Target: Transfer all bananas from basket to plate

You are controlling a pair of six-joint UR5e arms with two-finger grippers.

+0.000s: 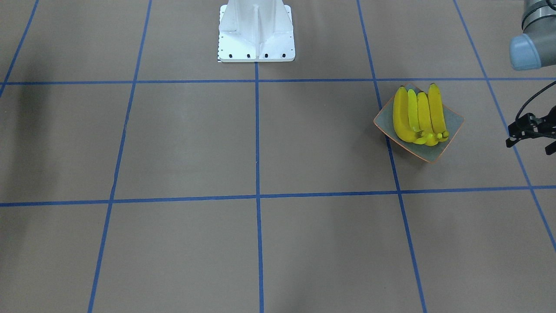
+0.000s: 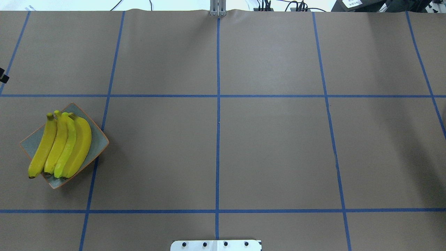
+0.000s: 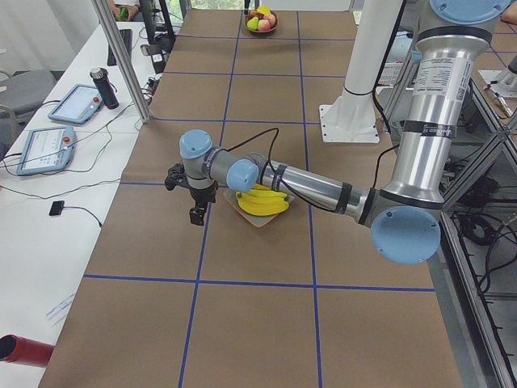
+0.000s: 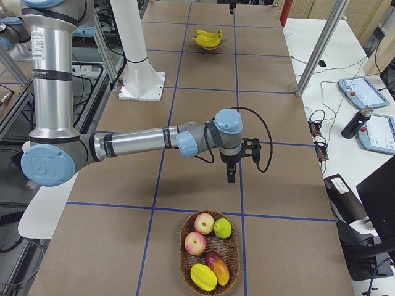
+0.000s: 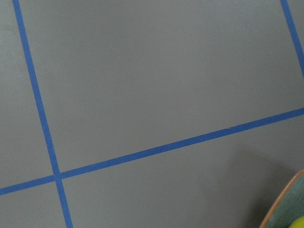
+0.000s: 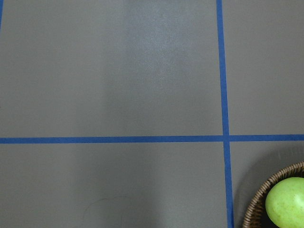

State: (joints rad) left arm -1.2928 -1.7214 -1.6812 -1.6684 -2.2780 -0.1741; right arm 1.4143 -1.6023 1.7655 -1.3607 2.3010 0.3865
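Four yellow bananas point(image 1: 417, 115) lie side by side on the grey-green plate point(image 1: 454, 121) with an orange rim, at the robot's left; they also show in the overhead view point(image 2: 61, 144). My left gripper point(image 3: 196, 212) hangs above the table just beyond the plate, empty; it is cut off at the front view's right edge point(image 1: 523, 130), but it is open. My right gripper point(image 4: 231, 176) hangs over bare table short of the basket point(image 4: 185, 256); it is open. The left wrist view shows the plate's corner point(image 5: 285, 205) and a bit of banana.
The wicker basket holds apples, a mango and a yellow fruit, no bananas; its rim point(image 6: 256, 205) and a green apple point(image 6: 285, 203) show in the right wrist view. The white robot base point(image 1: 256, 32) stands at the table's edge. Blue tape lines cross the brown table.
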